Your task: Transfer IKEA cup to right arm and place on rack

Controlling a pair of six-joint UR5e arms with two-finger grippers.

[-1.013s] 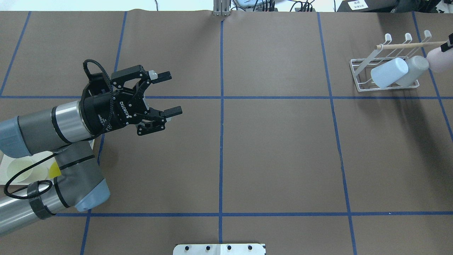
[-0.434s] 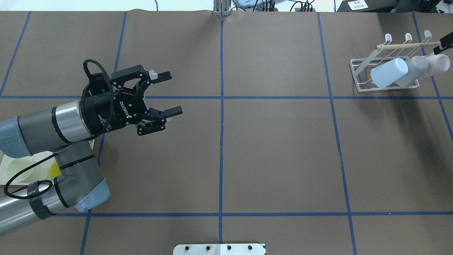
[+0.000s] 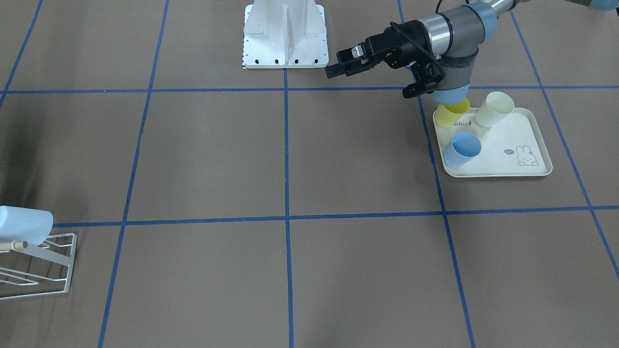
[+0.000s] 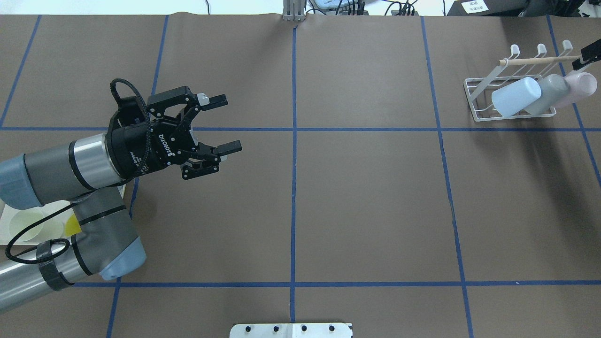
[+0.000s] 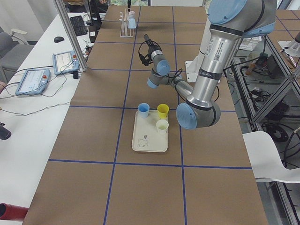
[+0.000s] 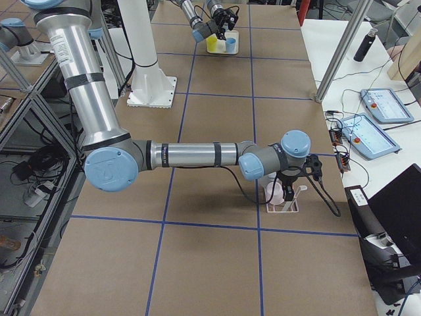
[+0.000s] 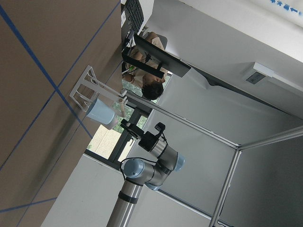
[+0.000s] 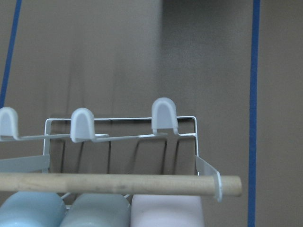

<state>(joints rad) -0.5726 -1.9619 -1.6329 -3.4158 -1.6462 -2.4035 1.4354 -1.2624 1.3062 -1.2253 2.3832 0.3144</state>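
Observation:
A pale pink cup (image 4: 582, 84) lies on its side at the right end of the white wire rack (image 4: 474, 101), under the wooden peg (image 8: 118, 184), next to a grey cup (image 4: 547, 91) and a light blue cup (image 4: 515, 96). My right gripper (image 6: 287, 186) hovers at the rack. In the overhead view only one of its fingers (image 4: 590, 50) shows, apart from the pink cup (image 8: 166, 210). My left gripper (image 4: 232, 124) is open and empty, held above the table's left half.
A cream rabbit-print tray (image 3: 527, 166) sits under my left arm's elbow with a yellow cup (image 3: 452, 113), a cream cup (image 3: 494, 108) and a blue cup (image 3: 463, 149). The robot base plate (image 3: 285, 34) stands at the table's near edge.
The pink cup came down from beside the rack's right end and settled onto the rack next to the grey cup. The right gripper's finger shifted slightly. My left arm has not moved.

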